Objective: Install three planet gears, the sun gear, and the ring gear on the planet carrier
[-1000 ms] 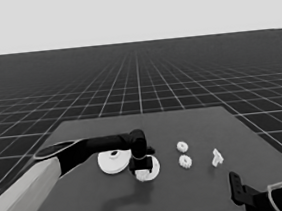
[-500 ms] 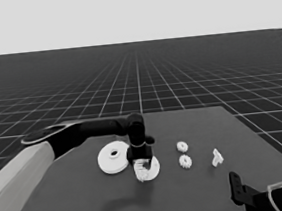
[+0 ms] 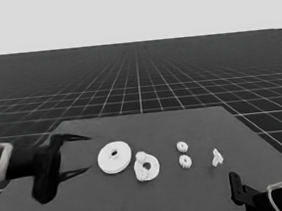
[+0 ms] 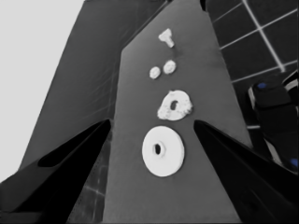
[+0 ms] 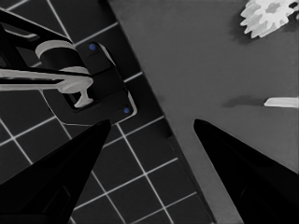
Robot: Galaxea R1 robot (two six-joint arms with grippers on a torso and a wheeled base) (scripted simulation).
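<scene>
"What do you see closest to you?"

"My right tool [image 3: 234,189] is parked at the near right corner of the desk [image 3: 189,191]. Its two fingers are spread wide with nothing between them. Just past it stands a thin white piece [image 3: 216,157]."

"And in the middle?"

"The smaller round part [image 3: 147,166] lies near the middle of the desk. I see bumpy white gear teeth on top of it around its wide dark hole, but I cannot count how many gears sit there. Touching it on the left, or very nearly, is the larger round part [image 3: 114,157], lying flat with its small dark hole up. To the right are two small gears [image 3: 185,161] lying flat, one just behind the other, apart from the round parts."

"Where is your left tool?"

"My left tool [image 3: 78,153] hangs over the left end of the desk, beside the larger round part. Its fingers are spread wide and hold nothing."
</scene>
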